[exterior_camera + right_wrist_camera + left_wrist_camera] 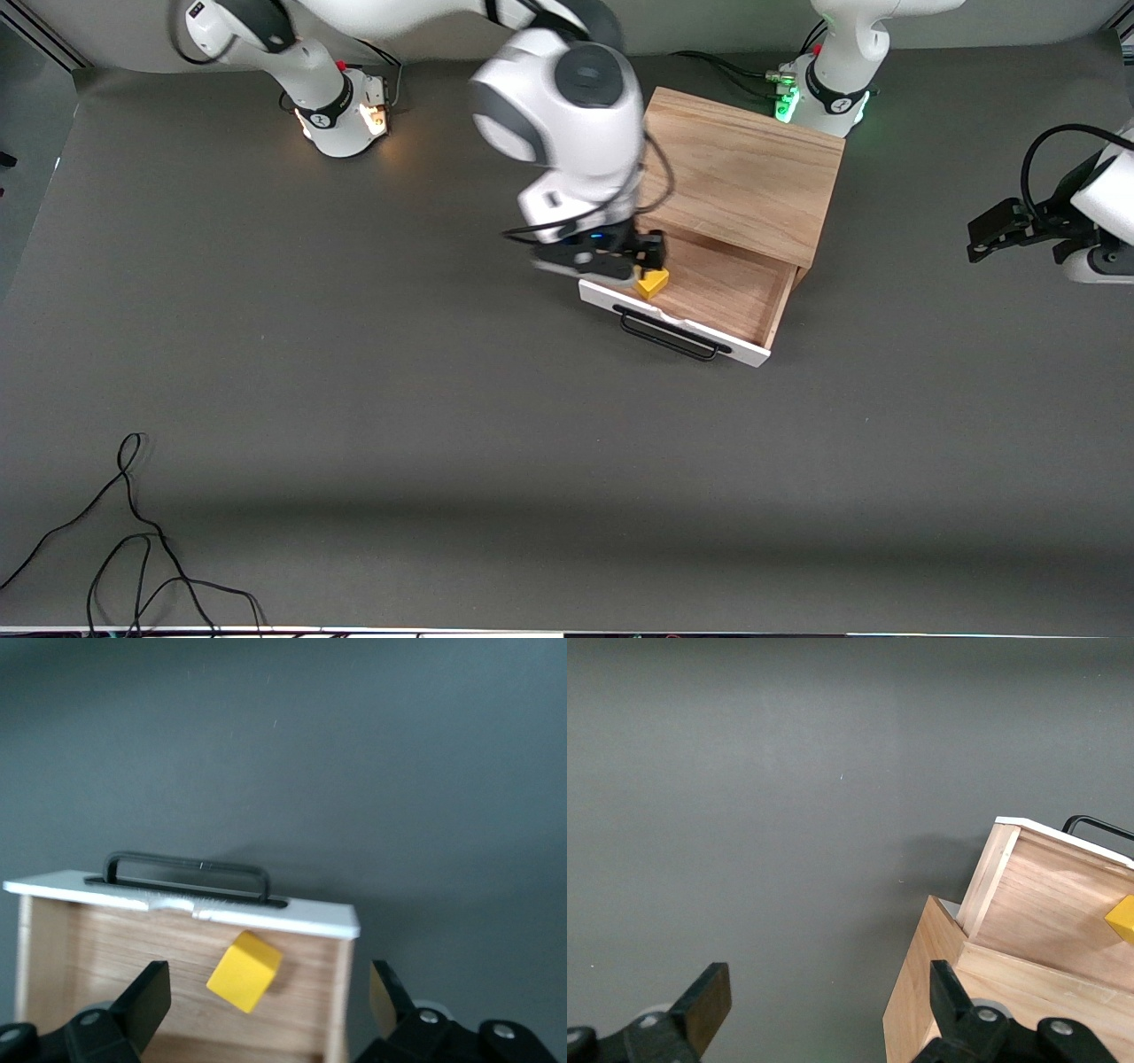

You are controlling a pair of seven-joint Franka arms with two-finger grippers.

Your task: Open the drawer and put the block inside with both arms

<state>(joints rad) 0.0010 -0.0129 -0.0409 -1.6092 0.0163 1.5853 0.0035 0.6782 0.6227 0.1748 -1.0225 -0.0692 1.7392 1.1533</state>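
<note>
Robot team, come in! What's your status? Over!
Right pincer open over the pulled-out drawer. Yellow block free, inside the drawer. Left pincer open, waiting beside the cabinet. Nothing in the way.

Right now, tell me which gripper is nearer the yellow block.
Right. The right gripper hangs open directly over the block in the drawer; the left gripper waits open, off toward the left arm's end of the table.

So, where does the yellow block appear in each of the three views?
Front view: the block lies in the open drawer, under the right gripper.
Left wrist view: only a corner shows.
Right wrist view: between the open fingers.
Shared landmark: the drawer's black handle.
</note>
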